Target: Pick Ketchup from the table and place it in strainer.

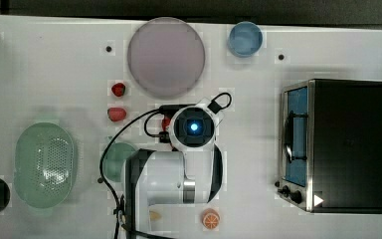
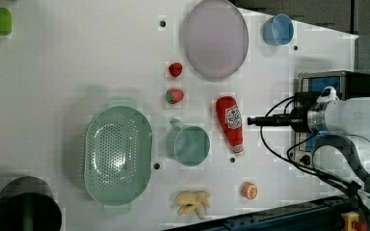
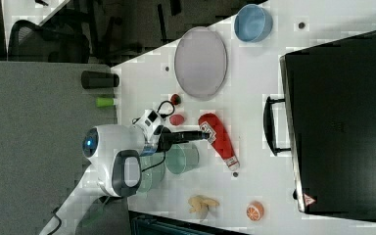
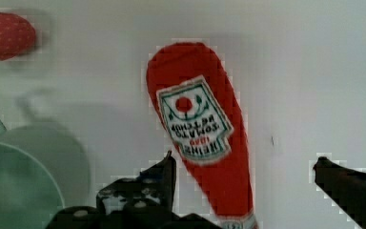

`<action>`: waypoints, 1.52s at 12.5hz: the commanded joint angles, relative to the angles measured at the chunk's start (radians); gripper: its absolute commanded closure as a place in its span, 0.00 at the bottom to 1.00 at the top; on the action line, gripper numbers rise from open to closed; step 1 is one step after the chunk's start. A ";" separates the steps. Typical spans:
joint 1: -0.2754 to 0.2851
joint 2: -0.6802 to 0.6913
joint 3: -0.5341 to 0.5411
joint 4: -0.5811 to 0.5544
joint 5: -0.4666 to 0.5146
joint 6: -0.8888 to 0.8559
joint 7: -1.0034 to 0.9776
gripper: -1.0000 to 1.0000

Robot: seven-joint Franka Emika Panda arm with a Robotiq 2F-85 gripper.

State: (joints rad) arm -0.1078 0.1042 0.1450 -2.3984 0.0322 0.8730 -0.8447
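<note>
- The Ketchup [image 2: 231, 122] lies flat on the white table [image 2: 53, 72], label up, with its white cap toward six o'clock in the left view.
- In the left view the green cup [image 2: 189, 145] sits at about eight o'clock from the bottle, just beside it, and the strainer [image 2: 118, 155] lies farther out at nine o'clock from the cup, well apart from the bottle.
- Two strawberries [image 2: 175, 95] lie at about ten o'clock from the bottle in the left view.
- The gripper [image 4: 243, 174] hangs above the bottle with its jaws spread wide; in the wrist view one dark finger [image 4: 164, 176] stands on each side of the bottle's lower body, but they do not touch it.
- Nothing is grasped.
</note>
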 commanded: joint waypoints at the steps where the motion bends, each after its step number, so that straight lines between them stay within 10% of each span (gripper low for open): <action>1: -0.004 0.072 0.005 0.004 -0.003 0.083 -0.090 0.00; 9: 0.000 0.287 0.004 0.008 -0.003 0.272 -0.090 0.00; 13: 0.001 0.288 0.005 0.010 -0.002 0.309 -0.086 0.37; 19: 0.006 0.083 0.015 0.019 -0.001 0.227 0.032 0.37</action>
State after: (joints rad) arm -0.1110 0.2849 0.1573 -2.4141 0.0319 1.1152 -0.8623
